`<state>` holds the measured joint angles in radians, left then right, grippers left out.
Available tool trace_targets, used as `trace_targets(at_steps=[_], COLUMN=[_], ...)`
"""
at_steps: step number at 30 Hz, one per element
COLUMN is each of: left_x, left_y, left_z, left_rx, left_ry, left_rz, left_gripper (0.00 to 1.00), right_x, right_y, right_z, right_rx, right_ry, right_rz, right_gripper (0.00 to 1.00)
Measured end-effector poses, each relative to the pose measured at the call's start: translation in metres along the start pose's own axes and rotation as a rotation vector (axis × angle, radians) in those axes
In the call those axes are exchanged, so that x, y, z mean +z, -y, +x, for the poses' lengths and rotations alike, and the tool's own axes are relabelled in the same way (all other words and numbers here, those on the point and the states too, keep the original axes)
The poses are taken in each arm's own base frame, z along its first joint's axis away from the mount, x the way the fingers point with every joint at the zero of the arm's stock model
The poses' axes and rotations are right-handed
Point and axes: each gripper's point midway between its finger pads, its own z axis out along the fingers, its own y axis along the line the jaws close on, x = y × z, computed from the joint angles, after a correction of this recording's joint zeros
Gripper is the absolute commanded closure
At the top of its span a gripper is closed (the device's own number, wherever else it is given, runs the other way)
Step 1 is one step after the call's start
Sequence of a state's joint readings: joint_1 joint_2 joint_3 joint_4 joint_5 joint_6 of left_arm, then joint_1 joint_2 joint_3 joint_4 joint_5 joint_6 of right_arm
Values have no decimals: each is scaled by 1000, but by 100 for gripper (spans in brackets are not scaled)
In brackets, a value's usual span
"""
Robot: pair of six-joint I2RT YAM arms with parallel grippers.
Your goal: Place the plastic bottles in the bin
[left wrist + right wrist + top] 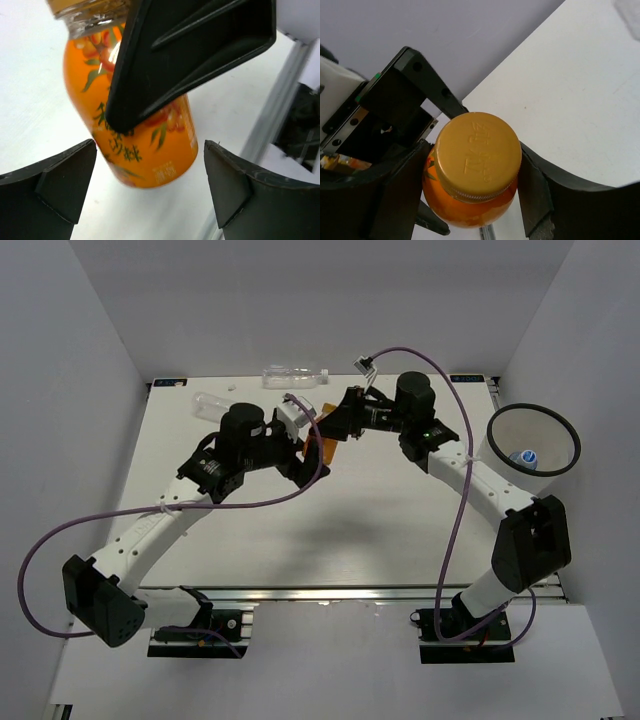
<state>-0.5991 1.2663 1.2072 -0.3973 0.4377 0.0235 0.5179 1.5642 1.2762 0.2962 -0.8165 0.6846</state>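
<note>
Right end effector (475, 187): closed on the orange bottle (477, 157). One finger (402, 192) bears on the bottle's left side and the other on its right, just below the yellow cap, which faces the wrist camera. In the left wrist view one of these black fingers lies diagonally across the printed label.

Left end effector (150, 187): wide open. Its two fingers (55, 182) stand on either side of the bottle's base, with white surface visible in both gaps, so there is no contact. It holds nothing.

Obstruction: the two end effectors meet at the same bottle, far of centre above the surface (350, 530), and each crowds the other's approach. The bottle's base is held clear of the surface.

Surroundings: a clear bottle (212, 404) lies on its side near the far left corner, just beyond the left wrist. A second clear bottle (295, 375) lies along the far edge by the back wall. The bin (533, 405) stands off the right edge, well apart from the orange bottle, with the right arm's forearm running between them. A blue-capped bottle (526, 456) lies inside the bin. A purple cable (440, 370) loops over the right arm.
</note>
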Motion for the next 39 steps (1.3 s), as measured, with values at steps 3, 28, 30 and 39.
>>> trace_targets(at_steps=[3,28,30,39], left_x=[-3,-41,-30,3], left_y=[-13,-415,-434,-469], left_z=[-4,58,83,151], left_rx=[0,-827,-882,-1075], left_ry=[15,18,2,23], left_rz=[-79,-1210,-1216,-1210], left_gripper=[2,2,2,2], right_x=[-1,-416,-434,-449], right_y=[10,41,48,77], right_z=[-11,-158,-137,-100], right_rx=[-19,-362,-310,-219], right_ry=[34,674,641,441], right_rz=[65,1699,1796,1912], right_gripper=[84,48,17,11])
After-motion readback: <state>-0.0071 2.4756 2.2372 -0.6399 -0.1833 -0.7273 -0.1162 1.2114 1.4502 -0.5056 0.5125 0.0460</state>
